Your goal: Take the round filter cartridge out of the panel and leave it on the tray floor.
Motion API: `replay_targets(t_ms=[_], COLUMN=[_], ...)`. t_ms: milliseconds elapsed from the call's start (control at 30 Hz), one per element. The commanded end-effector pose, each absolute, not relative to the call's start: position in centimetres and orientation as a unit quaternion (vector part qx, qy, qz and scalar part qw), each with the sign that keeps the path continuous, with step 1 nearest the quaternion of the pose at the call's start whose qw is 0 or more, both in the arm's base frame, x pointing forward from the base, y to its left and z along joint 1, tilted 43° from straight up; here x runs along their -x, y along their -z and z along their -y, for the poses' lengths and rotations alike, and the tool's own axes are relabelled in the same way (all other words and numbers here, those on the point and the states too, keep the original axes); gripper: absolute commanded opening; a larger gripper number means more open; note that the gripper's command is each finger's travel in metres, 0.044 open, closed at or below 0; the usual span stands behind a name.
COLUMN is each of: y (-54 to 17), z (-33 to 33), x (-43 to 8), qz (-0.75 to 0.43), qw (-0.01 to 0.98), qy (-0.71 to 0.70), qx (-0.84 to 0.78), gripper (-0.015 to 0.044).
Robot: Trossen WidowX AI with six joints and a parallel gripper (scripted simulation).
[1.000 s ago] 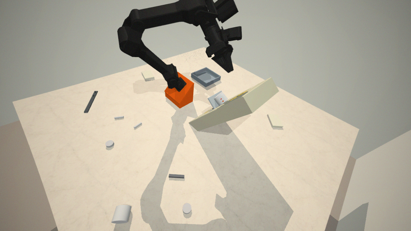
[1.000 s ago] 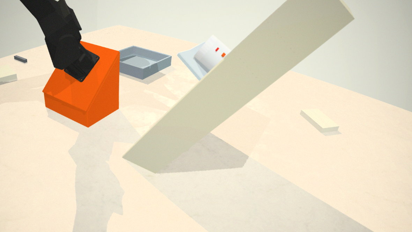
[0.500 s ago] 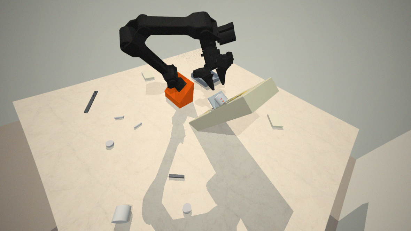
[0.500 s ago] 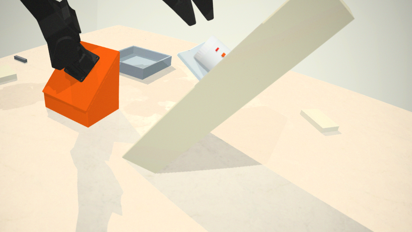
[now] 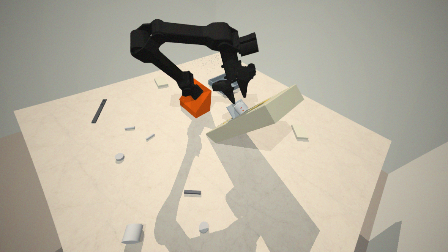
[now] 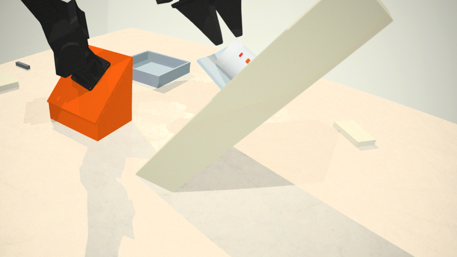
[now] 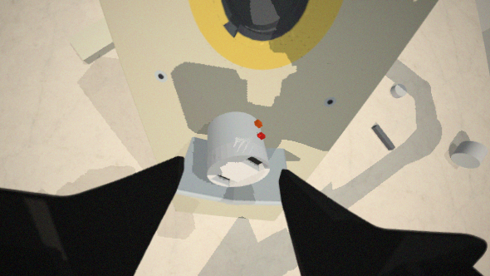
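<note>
The light grey cartridge is out of its socket. It lies at the panel's lower part, against a pale blue ledge. Its slotted face points toward the wrist camera, and red and orange marks show on its side. The cream panel is tilted; its dark round socket is empty inside a yellow ring. My gripper is open and empty just above the cartridge, with one finger to each side in the wrist view. Contact is not visible.
The blue-grey tray stands behind the arm, beside the orange base block. A cream block lies right of the panel. Several loose grey pieces lie left and in front, including a cylinder.
</note>
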State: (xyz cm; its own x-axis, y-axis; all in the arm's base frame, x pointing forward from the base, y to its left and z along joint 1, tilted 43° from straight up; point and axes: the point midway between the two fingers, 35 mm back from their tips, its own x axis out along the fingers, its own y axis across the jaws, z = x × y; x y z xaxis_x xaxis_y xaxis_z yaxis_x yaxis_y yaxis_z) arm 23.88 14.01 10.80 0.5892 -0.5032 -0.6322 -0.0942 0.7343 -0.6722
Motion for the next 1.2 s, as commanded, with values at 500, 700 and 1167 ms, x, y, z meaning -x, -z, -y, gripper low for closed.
replay_targets(t_ms=[500, 700, 1167], y=[-9.1, -9.3, -9.3], z=[-12.3, -12.6, -12.6], x=[-25.4, -25.3, -25.4], qz=[-0.435, -0.435, -0.435], qw=[0.821, 0.823, 0.823], qy=[0.127, 0.126, 0.126], qx=[0.347, 0.343, 0.343], gripper=[0.0305, 0.0265, 0.0093])
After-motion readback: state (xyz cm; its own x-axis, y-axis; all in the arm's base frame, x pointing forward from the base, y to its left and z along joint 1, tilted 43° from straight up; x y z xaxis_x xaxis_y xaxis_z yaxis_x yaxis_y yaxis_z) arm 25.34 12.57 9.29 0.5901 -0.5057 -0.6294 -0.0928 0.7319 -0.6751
